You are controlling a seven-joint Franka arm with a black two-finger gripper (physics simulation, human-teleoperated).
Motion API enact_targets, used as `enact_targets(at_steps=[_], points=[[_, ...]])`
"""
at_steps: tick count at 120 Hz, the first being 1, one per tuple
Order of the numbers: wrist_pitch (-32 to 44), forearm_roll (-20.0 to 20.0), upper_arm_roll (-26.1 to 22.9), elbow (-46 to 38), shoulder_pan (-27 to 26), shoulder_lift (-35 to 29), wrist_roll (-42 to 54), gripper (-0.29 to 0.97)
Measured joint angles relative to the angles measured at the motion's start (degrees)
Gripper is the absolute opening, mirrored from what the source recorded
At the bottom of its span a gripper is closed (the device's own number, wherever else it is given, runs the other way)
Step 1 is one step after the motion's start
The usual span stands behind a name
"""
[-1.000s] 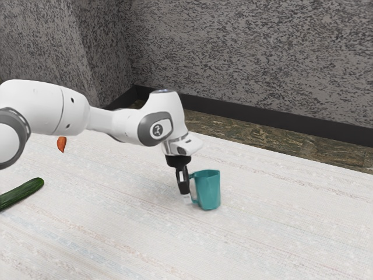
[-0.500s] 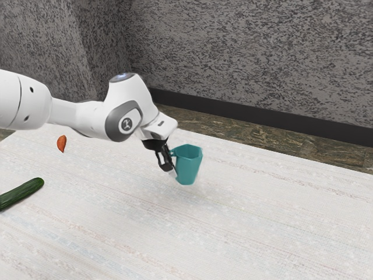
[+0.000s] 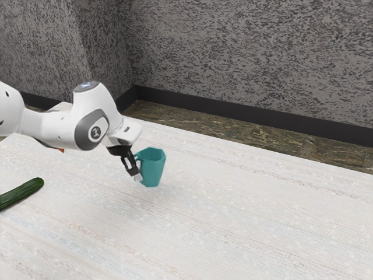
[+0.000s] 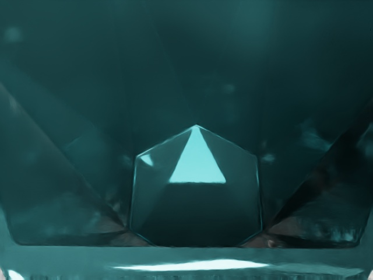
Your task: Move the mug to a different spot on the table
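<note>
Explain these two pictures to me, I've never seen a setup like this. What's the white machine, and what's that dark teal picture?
This is a simulated scene. The white machine is a robot arm at a table, seen from a camera at its side. Its black gripper is shut on a teal mug, which hangs tilted. A cucumber lies on the table near the exterior view's left edge. The dark teal picture comes from a camera on the arm's hand: it looks into the mug, down to its six-sided bottom.
</note>
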Motion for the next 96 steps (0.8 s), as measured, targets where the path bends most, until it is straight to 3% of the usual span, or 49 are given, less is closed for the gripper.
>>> enact_targets(at_steps=[21, 56, 96], points=[[0.46, 0.42, 0.30, -2.15, 2.16, 1.18, -0.14, -0.04], [-0.07, -0.41, 0.20, -6.52, 4.20, 0.99, 1.57, 0.45], [-0.44, -1.40, -2.22, -7.13, 4.78, -6.75, 3.03, 0.63]])
